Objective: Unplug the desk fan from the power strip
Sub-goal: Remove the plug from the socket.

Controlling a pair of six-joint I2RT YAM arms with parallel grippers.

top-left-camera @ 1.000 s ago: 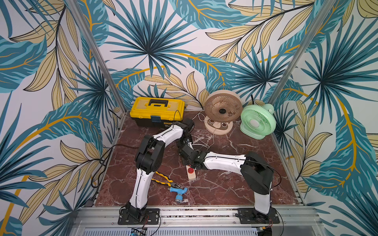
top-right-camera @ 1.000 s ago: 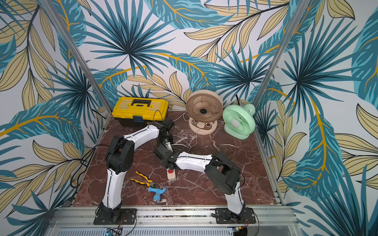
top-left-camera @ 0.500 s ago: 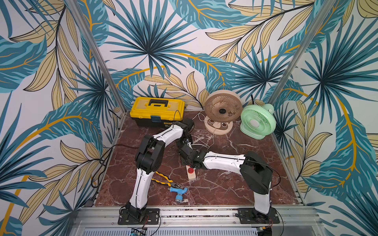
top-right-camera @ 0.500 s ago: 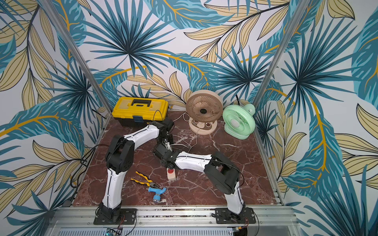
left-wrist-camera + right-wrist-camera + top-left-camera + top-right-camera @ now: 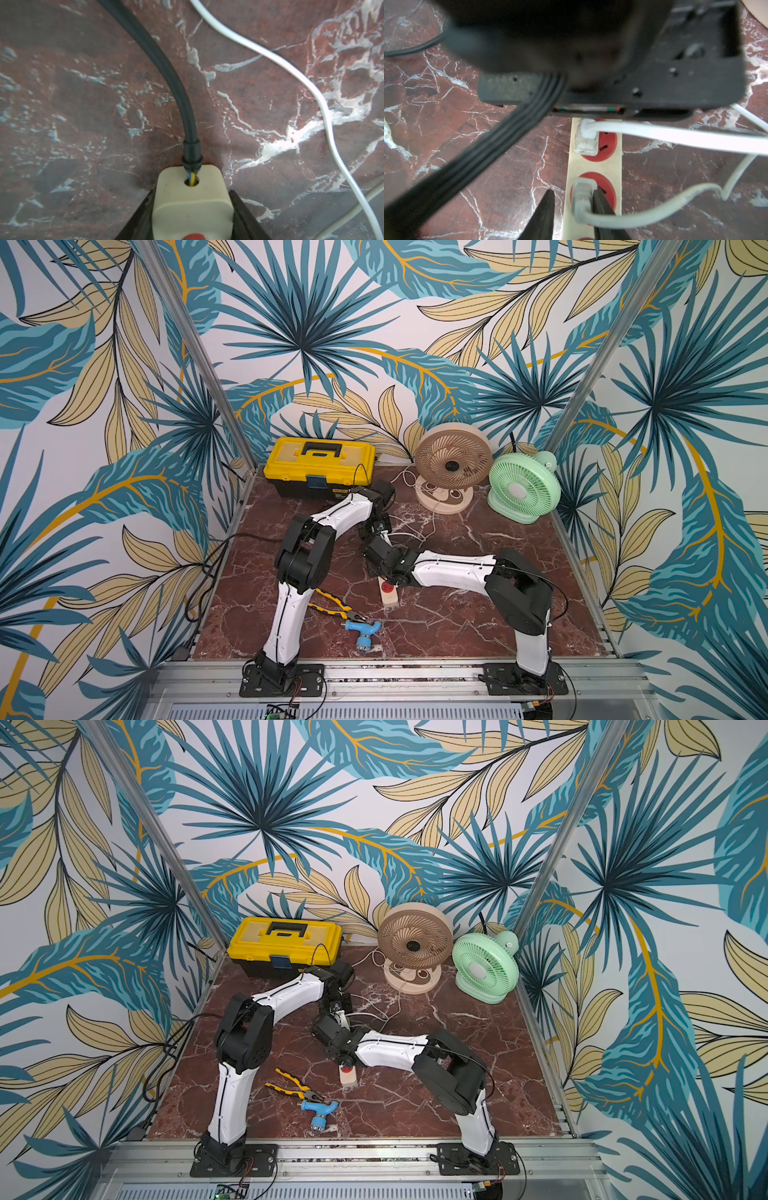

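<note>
With the left gripper (image 5: 192, 209), clamps the cord end of the long cream plastic power strip (image 5: 595, 166), lying mid-table along 12 to 6 o'clock. With the right gripper (image 5: 573, 195), straddles the grey moulded plug (image 5: 582, 193), jaws unclosed (one finger (image 5: 602, 209) touching, its partner apart). Leaves that and the white plug (image 5: 586, 137), toward 12 o'clock, seated. Has yet to squeeze and pull; cannot tell which plug is the right one.

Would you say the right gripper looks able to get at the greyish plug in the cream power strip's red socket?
Probably yes: the right gripper stands open astride the greyish plug on the cream power strip, one finger against it, nothing blocking the gap.
</note>
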